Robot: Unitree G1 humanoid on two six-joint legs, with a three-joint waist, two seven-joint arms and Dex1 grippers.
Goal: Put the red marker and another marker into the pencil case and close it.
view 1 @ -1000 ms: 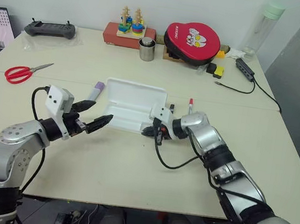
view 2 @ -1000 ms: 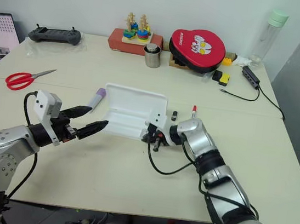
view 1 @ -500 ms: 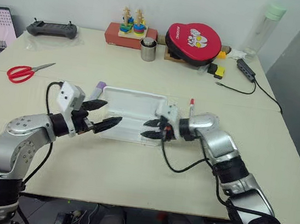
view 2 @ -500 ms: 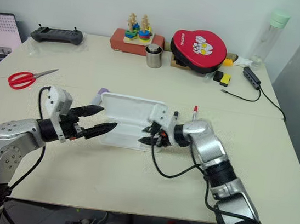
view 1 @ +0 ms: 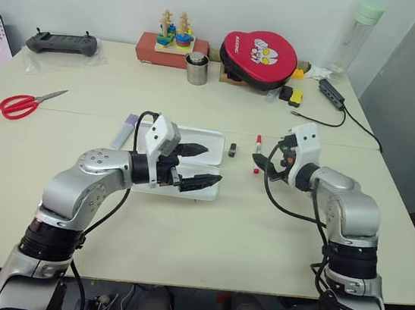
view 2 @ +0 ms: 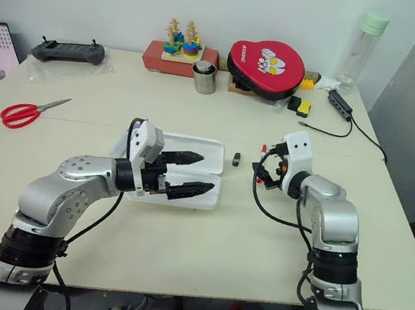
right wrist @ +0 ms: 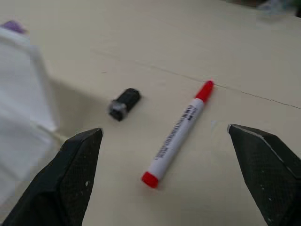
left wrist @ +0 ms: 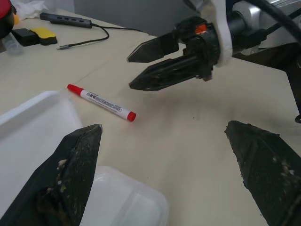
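Pale cream table (view 1: 181, 236) under everything. White barrel with a red cap and red end, plus fine dark print, on the red marker (right wrist: 177, 134). Plain white pencil case (view 1: 208, 136). Pale lavender body on the other marker (view 1: 124, 130), darker purple at its cap. Small black block (view 1: 232, 149) with a greyish end. Black fingers on the left gripper (view 1: 197, 165) and the right gripper (view 1: 257, 159), white housings behind. Red-handled scissors (view 1: 21, 104). Red pad (view 1: 260, 55) with a cartoon face in white and yellow. Steel-grey cup (view 1: 197, 69).
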